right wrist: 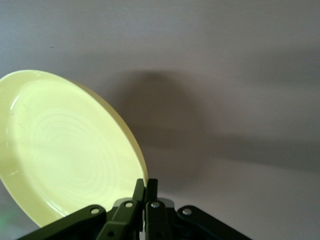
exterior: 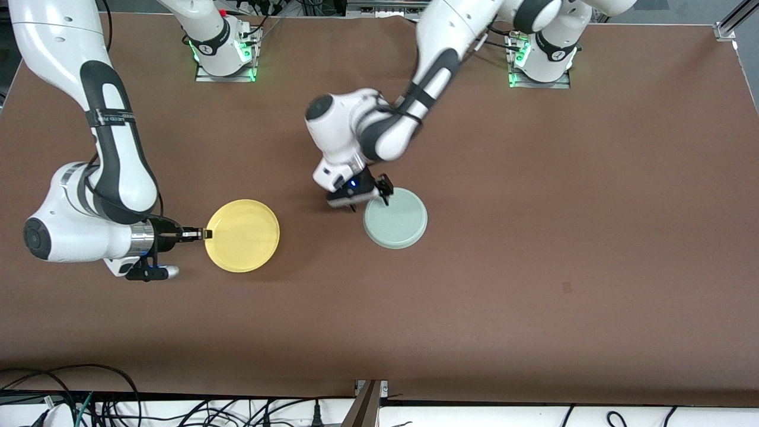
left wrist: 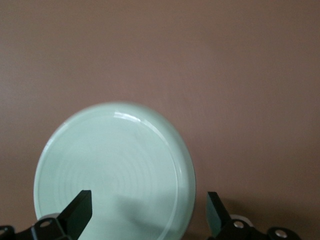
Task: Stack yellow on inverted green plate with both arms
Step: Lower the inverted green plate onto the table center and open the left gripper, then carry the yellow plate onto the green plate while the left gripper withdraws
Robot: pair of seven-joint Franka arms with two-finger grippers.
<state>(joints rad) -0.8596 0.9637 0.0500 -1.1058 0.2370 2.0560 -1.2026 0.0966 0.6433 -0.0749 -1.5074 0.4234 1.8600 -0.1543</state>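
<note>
My right gripper (exterior: 198, 233) sits at the lower left of the frame, its fingers (right wrist: 145, 192) clamped together on the rim of the yellow (exterior: 242, 235), at the edge toward the right arm's end of the bench (exterior: 533, 267). In the right wrist view the plate throws a shadow on the bench and looks tilted, so I judge it partly lifted, though I cannot tell whether its free edge touches down. My left gripper (exterior: 370, 196) is just above centre of the frame, over the upper-left edge of the green plate (exterior: 395, 217), fingers (left wrist: 80, 212) spread wide apart and holding nothing; in the left wrist view one fingertip shows over the plate and the other over bare bench. The green plate lies flat with its hollow down, so to my eye the inverting is already done. What worries me: my pinch on the yellow is thin and at one edge only, so the plate could pivot or slip out if I swing fast; and the green rim lies low on the bench, so my left fingers may skid over it or shove the plate instead of catching it. Both plates are round, so neither has a long axis; the yellow's hollow faces mostly upward.
</note>
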